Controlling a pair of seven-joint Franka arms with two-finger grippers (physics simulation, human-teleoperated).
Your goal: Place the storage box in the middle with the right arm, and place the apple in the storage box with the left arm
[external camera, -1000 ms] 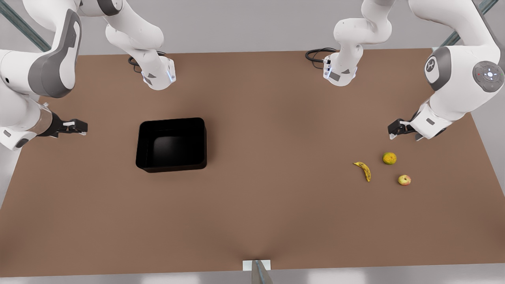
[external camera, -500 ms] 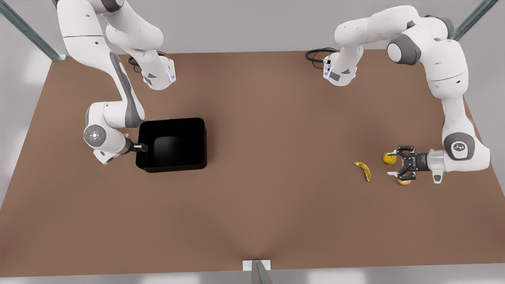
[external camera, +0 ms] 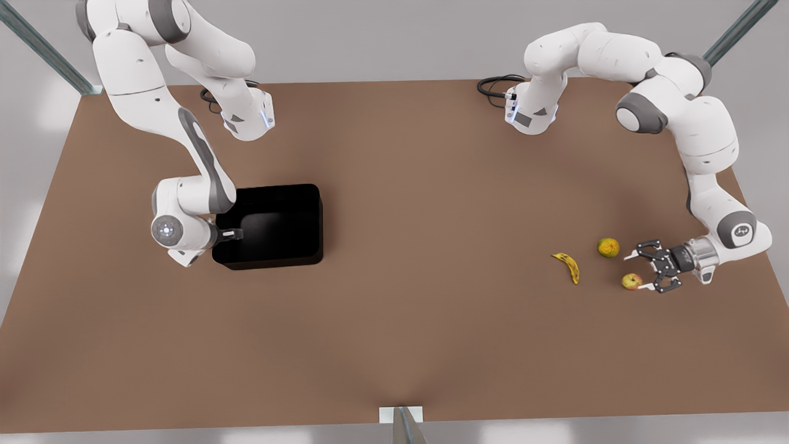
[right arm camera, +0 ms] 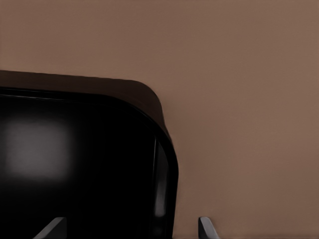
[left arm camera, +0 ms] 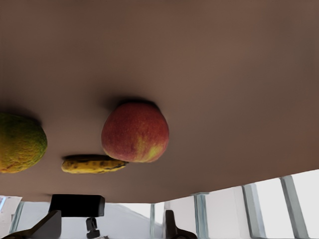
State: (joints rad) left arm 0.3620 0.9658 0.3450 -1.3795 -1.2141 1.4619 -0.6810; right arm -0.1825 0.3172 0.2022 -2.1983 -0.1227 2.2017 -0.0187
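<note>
Left gripper [external camera: 637, 271]: mine, on the front view's right, lying low over the desk [external camera: 419, 320]. Fingers spread wide, holding nothing. The apple [external camera: 631, 281] sits just beside the open fingertips, at their mouth rather than between them; contact cannot be told. In the left wrist view the apple [left arm camera: 135, 132] rests on the desk straight ahead, with the banana [left arm camera: 93, 165] and the orange-green fruit [left arm camera: 20, 143] beyond and beside it.

Right gripper [external camera: 237, 234]: mine, on the front view's left, at the box [external camera: 271, 225]. In the right wrist view two fingertips [right arm camera: 206, 228] stand apart, straddling the box wall [right arm camera: 164, 169] near a rounded corner; whether they press it cannot be told.

Box: on the desk, left of the middle in the front view, open top up.

Change from half a second ago: left gripper has drawn back from over the two round fruits toward the desk edge, so both now show whole. Right gripper has shifted slightly further over the box rim. Box, banana [external camera: 568, 266] and orange-green fruit [external camera: 608, 247] unmoved.
</note>
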